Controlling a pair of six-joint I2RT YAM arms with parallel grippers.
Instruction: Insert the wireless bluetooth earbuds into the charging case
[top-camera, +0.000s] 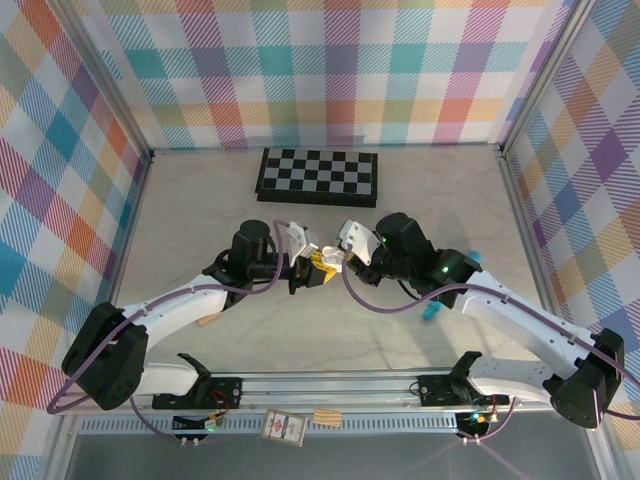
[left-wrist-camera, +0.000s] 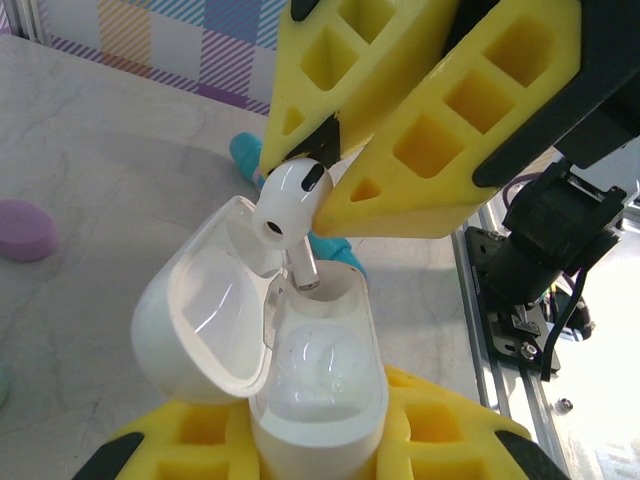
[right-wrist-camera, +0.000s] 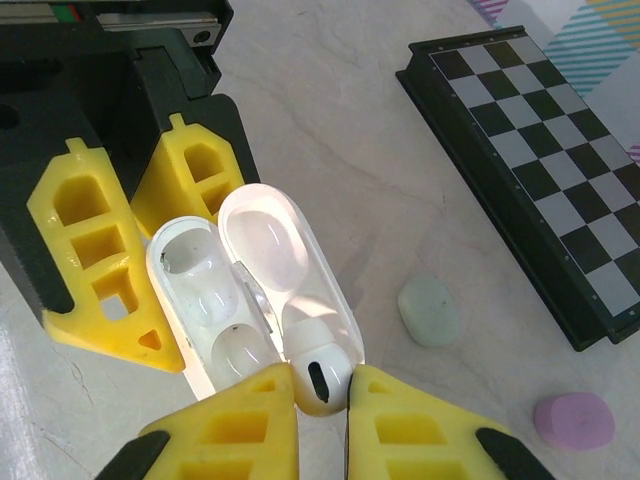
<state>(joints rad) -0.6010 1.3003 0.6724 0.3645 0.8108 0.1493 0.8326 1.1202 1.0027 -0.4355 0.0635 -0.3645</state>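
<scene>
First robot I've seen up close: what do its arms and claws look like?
Both the left arm and right arm have white tube-like links with black joints, and a purple cable loops along each. Green lights glow on the right one. The left claw and right claw carry yellow wedge-shaped fingers with hollow pockets.

Pastel plaid walls (top-camera: 320, 70) enclose a pale, marble-veined bench (top-camera: 190, 200), with metal posts (top-camera: 548, 70) at the back corners; the light is even.
</scene>
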